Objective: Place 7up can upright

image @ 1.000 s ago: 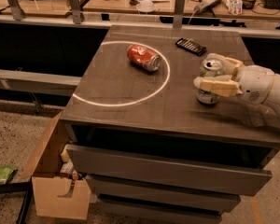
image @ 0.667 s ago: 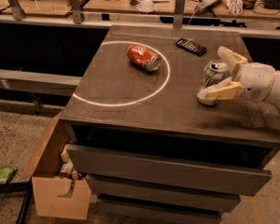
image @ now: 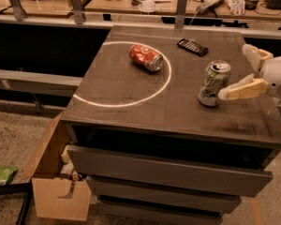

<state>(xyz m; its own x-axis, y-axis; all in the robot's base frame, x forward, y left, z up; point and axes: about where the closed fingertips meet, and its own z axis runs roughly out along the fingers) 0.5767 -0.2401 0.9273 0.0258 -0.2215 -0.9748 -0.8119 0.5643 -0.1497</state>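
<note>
Nearest: drawer fronts [image: 168, 172] below the table [image: 131, 114], not involved.

On the right half of the top, the 7up can [image: 214, 83] stands on its base, silver end up, outside the white circle [image: 117, 104]. I judge the placement essentially made. My gripper [image: 234, 72] sits just to the can's right, jaws spread, holding nothing. The near finger [image: 243, 89] points at the can's lower wall; I cannot tell whether its tip is touching or just beside. The far finger [image: 254, 55] stands apart behind.

Hazards noted:
1. If I pull away with any sweep toward the can, the near fingertip could nudge the wall and topple it. A straight retreat to the right, away from the can, looks safest.
2. The can's wall looks dented; an empty can has little weight, so a light brush would suffice.
3. A toppled can could roll.

Farther: the orange-red can [image: 145, 57] lies on its side, well apart; the black snack bar beyond. Neither is at risk.
</note>
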